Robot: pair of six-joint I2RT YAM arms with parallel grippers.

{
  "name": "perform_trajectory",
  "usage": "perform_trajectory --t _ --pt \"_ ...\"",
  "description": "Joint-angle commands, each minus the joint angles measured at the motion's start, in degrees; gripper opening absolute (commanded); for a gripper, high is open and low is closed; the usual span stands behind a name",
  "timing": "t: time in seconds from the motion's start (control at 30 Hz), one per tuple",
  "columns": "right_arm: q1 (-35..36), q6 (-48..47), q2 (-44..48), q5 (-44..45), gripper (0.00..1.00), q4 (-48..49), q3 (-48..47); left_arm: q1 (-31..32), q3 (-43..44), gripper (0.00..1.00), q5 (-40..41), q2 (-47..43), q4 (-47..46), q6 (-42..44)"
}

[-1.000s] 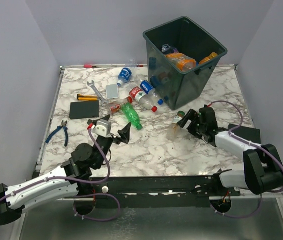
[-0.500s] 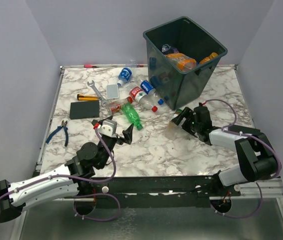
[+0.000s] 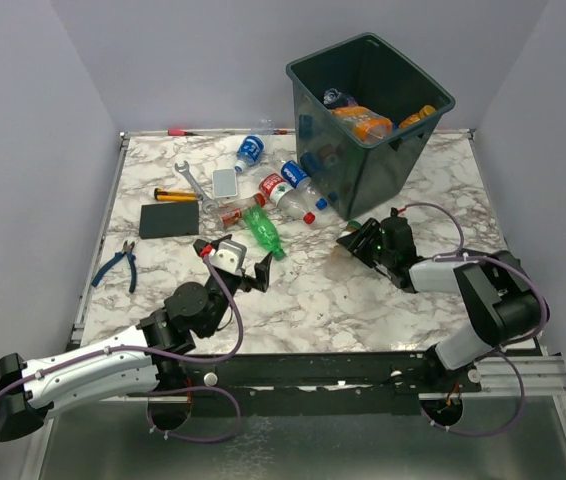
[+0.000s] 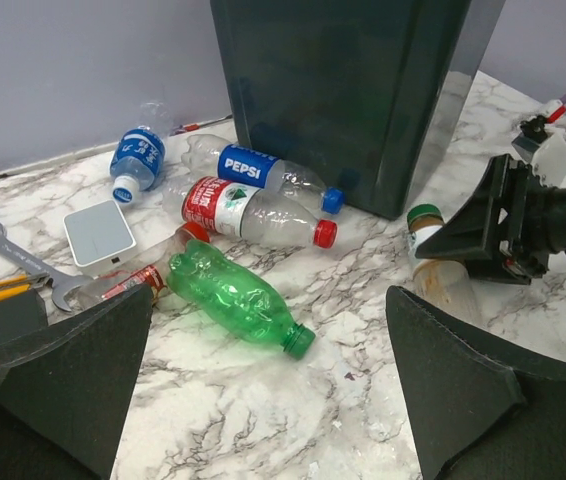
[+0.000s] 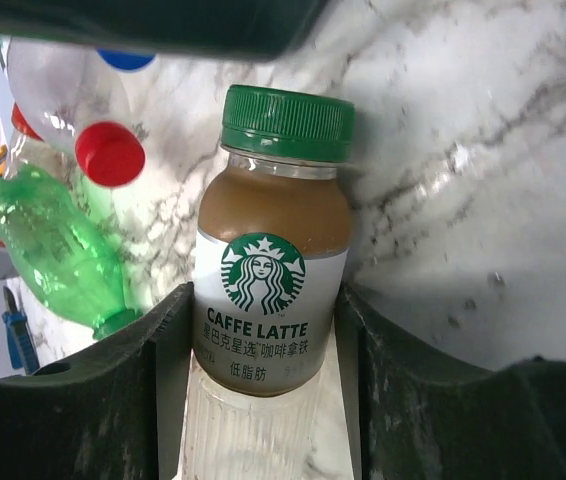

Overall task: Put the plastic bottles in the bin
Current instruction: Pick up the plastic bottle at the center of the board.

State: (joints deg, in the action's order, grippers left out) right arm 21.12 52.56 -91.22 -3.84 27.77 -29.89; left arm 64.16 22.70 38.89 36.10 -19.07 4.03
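The right fingers (image 5: pixel 113 400) are closed against both sides of a Starbucks Caffe Latte bottle (image 5: pixel 268 250), gripping it at label height. It is a stubby clear bottle with brown coffee, a white label with the green logo, and a green screw cap. Its long axis runs along the fingers, with the cap beyond their tips. From the left wrist it looks upright, cap on top, near a corner of the bin (image 4: pixel 343 100). The right arm is stretched low across the counter (image 4: pixel 263 420), its wrist pointing toward the bin.

The left fingers (image 4: pixel 63 370) are spread wide and hold nothing, hovering above the counter with the arm reaching forward. Beyond their tips a green bottle (image 4: pixel 233 295) lies on its side, cap end nearer the fingers. Past it a red-capped clear bottle (image 4: pixel 248 212) and a Pepsi bottle (image 4: pixel 263 172) lie at the foot of the bin.
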Motion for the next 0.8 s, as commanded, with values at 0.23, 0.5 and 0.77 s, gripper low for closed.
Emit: perform_trajectory --t 0.23,0.5,0.77 --pt "2.86 -3.95 24.95 -2.64 0.36 -11.27 14.39 0.31 1.74 0.99 -2.90 -0.21 1.27 -0.87" --pt "5.38 -8.52 56.51 -6.04 0.34 -21.04 17.87 0.44 2.24 0.99 -8.12 1.54 1.40 -2.03" --pt "7.44 -7.75 64.26 -18.91 0.30 -12.95 16.25 0.44 2.97 0.99 -20.23 2.17 1.37 -5.88"
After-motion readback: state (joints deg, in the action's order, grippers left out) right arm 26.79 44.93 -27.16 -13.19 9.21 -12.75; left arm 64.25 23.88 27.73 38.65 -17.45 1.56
